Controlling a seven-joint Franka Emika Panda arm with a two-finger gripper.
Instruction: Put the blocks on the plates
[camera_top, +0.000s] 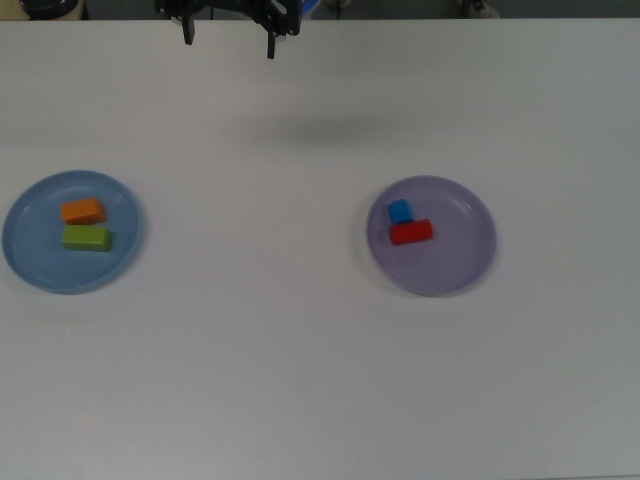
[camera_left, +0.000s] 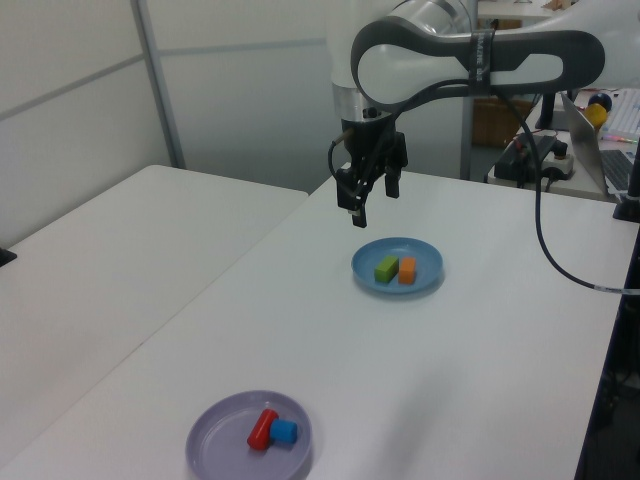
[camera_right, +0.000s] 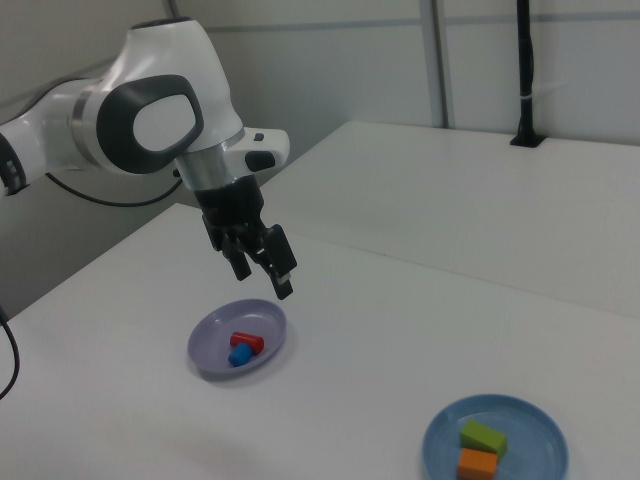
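On the light blue plate (camera_top: 40, 262) at the top view's left lie the orange block (camera_top: 82, 211) and the green block (camera_top: 86, 238), side by side. The lavender plate (camera_top: 452, 260) right of centre holds the blue cube (camera_top: 400, 210), and the red block (camera_top: 411, 232) lies against it. My gripper (camera_top: 229, 38) hangs open and empty high above the table's far edge, apart from both plates. The left view shows the gripper (camera_left: 376, 198) above and behind the light blue plate (camera_left: 426, 256). In the right view the gripper (camera_right: 262, 276) hovers above the lavender plate (camera_right: 212, 346).
White tabletop stretches between and in front of the plates. A second white table adjoins on the left view's left. A black cable (camera_left: 545, 260) trails from the arm, and a post (camera_right: 522, 70) stands on the far table.
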